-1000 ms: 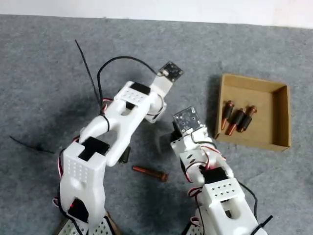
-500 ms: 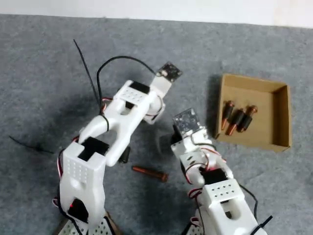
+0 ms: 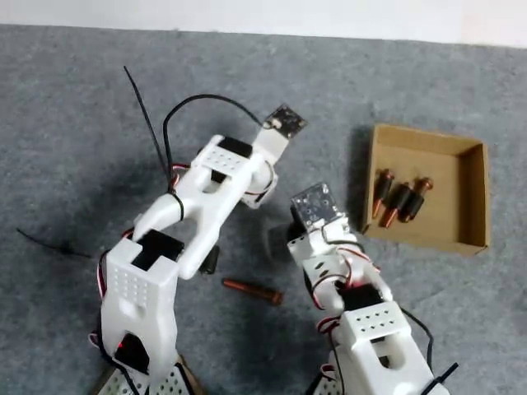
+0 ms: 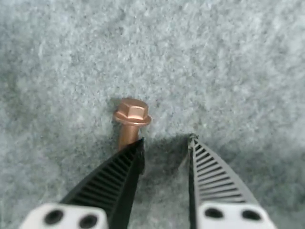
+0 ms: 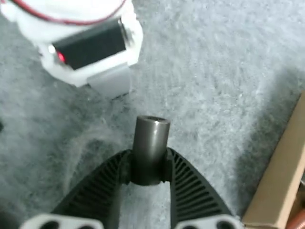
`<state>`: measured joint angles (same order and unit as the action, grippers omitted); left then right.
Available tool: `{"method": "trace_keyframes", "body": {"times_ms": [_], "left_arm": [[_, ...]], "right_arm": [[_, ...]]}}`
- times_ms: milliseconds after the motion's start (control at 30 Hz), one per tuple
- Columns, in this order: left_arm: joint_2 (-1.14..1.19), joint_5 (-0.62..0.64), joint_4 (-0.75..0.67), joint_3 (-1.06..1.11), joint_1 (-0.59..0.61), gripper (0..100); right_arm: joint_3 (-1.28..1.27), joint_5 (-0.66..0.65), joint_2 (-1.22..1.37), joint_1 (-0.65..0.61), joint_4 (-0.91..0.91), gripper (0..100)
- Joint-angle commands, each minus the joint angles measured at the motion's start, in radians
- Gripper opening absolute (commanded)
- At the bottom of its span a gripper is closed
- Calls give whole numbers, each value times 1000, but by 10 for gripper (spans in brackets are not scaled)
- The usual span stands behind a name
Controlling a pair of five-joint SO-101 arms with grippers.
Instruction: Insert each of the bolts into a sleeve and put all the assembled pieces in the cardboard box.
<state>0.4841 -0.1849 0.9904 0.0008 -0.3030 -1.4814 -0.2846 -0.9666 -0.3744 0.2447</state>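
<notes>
In the left wrist view my left gripper [image 4: 164,143] is open just above the carpet. A copper bolt [image 4: 131,116] lies right beside one of its fingers [image 4: 125,164], which hides the shank; the gap between the fingers holds nothing. My right gripper [image 5: 148,164] is shut on a dark grey sleeve [image 5: 150,143] that points away from it, open end forward. In the high view another copper bolt [image 3: 251,290] lies on the carpet between the two arms. The cardboard box [image 3: 469,197] at the right holds three assembled pieces [image 3: 400,197].
A dark piece [image 3: 210,260] shows partly from under the left arm [image 3: 206,206]. The left arm's white housing [image 5: 90,43] stands close ahead of the held sleeve. The box's wall [image 5: 281,186] is beside the right gripper. Loose black wire [image 3: 49,244] lies at the left.
The left arm's wrist has shifted very slightly; nothing else has visibly changed.
</notes>
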Motion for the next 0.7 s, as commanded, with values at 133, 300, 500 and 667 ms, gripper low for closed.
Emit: {"method": "trace_keyframes", "body": {"times_ms": [133, 300, 500, 667], "left_arm": [[-68, -92, 66, 38, 8, 22], [-211, -64, -80, 214, 12, 56], [-407, -64, -321, 456, 48, 70], [-443, -57, -416, 516, 64, 156]], "right_arm": [[-24, -11, -18, 15, -104, 5], [-24, -11, -18, 15, -104, 5], [-24, -11, -18, 15, -102, 5], [-24, -11, -18, 15, -102, 5]]}}
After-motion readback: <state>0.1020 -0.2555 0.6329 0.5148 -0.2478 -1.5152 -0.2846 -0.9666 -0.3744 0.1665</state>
